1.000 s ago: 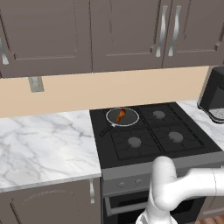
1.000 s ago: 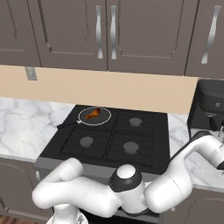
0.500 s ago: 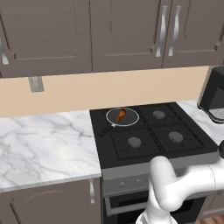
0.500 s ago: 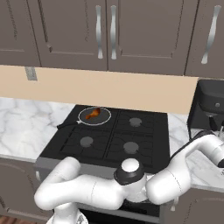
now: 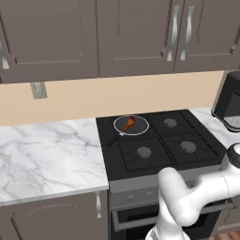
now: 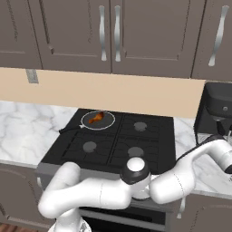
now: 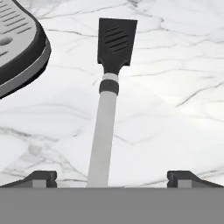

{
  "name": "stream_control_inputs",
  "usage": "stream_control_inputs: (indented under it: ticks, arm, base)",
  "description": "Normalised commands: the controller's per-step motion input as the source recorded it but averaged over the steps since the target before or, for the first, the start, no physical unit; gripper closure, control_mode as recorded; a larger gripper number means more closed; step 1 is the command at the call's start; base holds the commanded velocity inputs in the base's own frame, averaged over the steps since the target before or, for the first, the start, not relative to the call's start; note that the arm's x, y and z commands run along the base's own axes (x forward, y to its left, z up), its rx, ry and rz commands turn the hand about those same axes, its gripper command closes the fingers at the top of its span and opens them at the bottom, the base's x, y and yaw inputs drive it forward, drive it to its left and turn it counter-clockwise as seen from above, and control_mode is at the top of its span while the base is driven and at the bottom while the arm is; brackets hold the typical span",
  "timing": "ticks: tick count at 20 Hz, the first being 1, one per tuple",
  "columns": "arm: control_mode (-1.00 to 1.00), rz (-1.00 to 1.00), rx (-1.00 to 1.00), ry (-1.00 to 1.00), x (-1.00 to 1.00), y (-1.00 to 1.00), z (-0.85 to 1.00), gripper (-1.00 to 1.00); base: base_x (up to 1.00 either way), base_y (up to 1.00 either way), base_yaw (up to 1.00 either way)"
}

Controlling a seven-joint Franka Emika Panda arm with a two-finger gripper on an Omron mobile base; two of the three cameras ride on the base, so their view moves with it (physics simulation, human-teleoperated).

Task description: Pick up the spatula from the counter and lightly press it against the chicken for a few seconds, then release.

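A spatula with a black slotted blade and a pale grey handle lies flat on the white marble counter in the hand view, blade pointing away from me. My gripper is open just above it. The handle runs down between the two dark fingertips, which stand wide apart on either side. The chicken, an orange-brown piece, rests in a small pan on the stove's rear left burner, far from the hand.
A dark coffee machine stands on the counter right of the black stove; its grey drip base sits close to the spatula's blade. Marble counter extends to the left. Wall cabinets hang above.
The arm's elbow has shifted slightly upward in both base views. The pan and the chicken have stayed where they were.
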Motion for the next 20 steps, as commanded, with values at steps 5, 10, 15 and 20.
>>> stream_control_inputs:
  ticks: [5, 10, 15, 20]
  arm:
    - [-1.0, 0.0, 0.0, 0.0, 0.05, -0.03, -0.05, -1.0]
    - [-1.0, 0.0, 0.0, 0.0, 0.0, 0.0, 0.0, -1.0]
    - [-1.0, 0.0, 0.0, 0.0, 0.0, 0.0, 0.0, -1.0]
    - [-1.0, 0.0, 0.0, 0.0, 0.0, 0.0, 0.0, -1.0]
  base:
    - [0.0, 0.0, 0.0]
    - [0.0, 0.0, 0.0]
    - [0.0, 0.0, 0.0]
    - [0.0, 0.0, 0.0]
